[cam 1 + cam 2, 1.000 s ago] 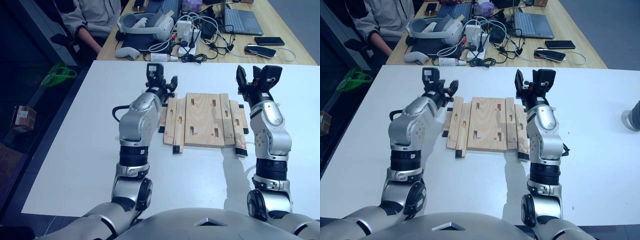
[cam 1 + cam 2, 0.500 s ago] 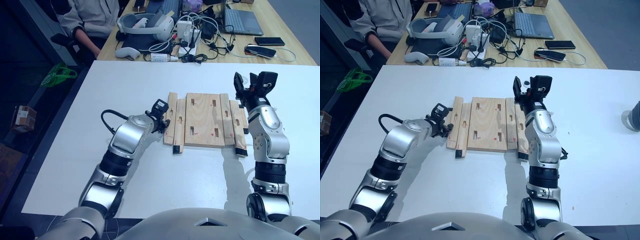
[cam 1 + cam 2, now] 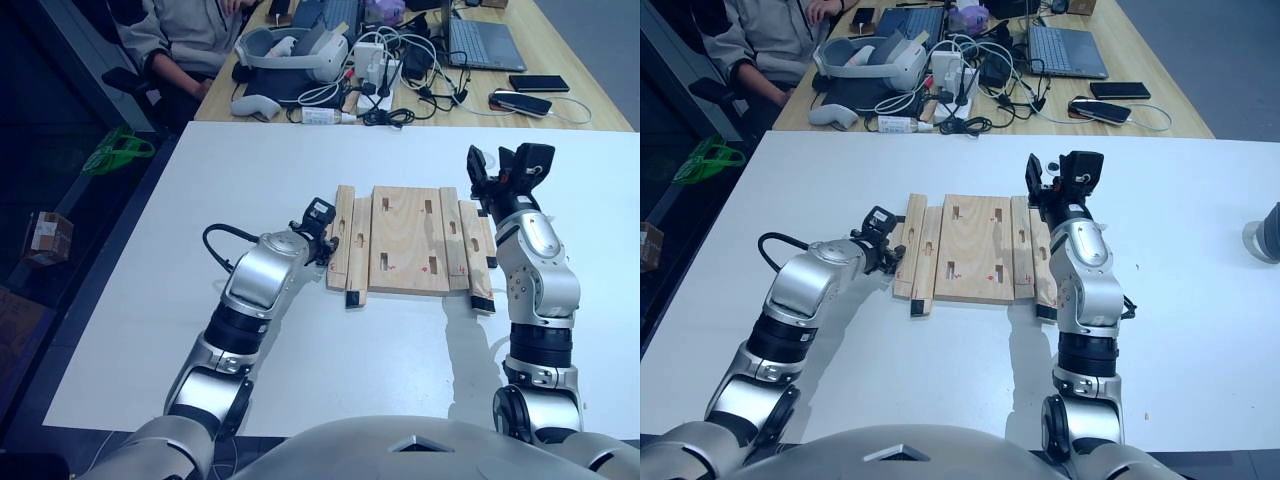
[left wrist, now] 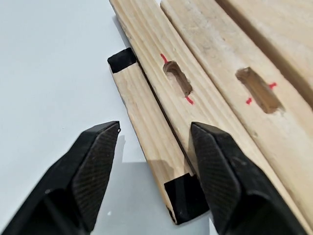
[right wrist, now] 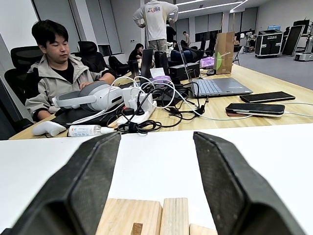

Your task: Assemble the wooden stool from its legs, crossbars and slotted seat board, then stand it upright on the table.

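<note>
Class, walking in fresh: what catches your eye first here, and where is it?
The wooden stool parts lie flat, side by side, on the white table. The left gripper sits at their left edge, fingers open over a short black-tipped piece; the right gripper is raised open at their far right corner.

The right forearm (image 3: 535, 262) hides part of the outermost pale wooden leg (image 3: 482, 270). From the head camera, the left end effector (image 3: 324, 243) covers most of the short black-tipped wooden crossbar (image 4: 146, 142).

Left side: worktop (image 3: 170, 250) is leaving wide room.
Centre: seat board (image 3: 408, 240) and legs (image 3: 343, 235) are lying flat — blocking low sweeps.
Beyond far edge: cables (image 3: 385, 85) are crowding.
</note>
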Controlling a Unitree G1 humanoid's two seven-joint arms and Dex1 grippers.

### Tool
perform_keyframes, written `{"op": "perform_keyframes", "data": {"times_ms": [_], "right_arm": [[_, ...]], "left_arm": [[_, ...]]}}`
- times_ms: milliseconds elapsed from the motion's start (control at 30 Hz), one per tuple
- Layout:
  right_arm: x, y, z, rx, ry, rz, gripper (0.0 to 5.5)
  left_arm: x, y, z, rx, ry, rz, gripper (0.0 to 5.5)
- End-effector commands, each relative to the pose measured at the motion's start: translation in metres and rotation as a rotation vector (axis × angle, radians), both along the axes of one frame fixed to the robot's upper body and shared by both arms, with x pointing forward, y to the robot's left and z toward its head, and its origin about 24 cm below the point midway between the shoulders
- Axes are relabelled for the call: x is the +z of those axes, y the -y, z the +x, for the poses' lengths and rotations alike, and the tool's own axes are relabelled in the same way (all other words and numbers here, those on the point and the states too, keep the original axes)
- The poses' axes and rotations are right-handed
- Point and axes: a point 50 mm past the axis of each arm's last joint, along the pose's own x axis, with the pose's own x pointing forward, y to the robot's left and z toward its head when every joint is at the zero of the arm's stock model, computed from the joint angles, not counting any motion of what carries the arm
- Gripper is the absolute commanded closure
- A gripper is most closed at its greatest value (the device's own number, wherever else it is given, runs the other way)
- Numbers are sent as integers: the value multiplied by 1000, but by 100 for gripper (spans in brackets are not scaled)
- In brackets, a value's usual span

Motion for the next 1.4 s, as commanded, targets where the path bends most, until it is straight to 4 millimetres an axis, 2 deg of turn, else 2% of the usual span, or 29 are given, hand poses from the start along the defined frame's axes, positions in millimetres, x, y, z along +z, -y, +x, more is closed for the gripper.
{"op": "perform_keyframes", "data": {"times_ms": [33,167,367,733,867,1067,1233,1400], "right_arm": [[5,0,0,20,4,-9,270],[5,0,-1,29,-2,-14,270],[5,0,-1,35,-7,-15,270],[5,1,-2,36,-15,-21,270],[4,1,-2,37,-19,-20,270],[5,-2,-1,28,-23,22,270],[17,-7,4,32,-2,57,270],[17,-11,4,53,-9,14,270]], "left_arm": [[-10,-1,-2,17,-6,42,277],[-13,-2,-2,35,-10,44,277],[-11,-14,7,113,26,47,277],[-15,8,-8,16,-41,-25,277],[-11,8,-7,19,-48,-42,277],[-24,0,-13,23,-130,-19,277],[-31,-6,-17,54,-177,-53,356],[-31,-17,-14,70,-172,-42,419]]}}
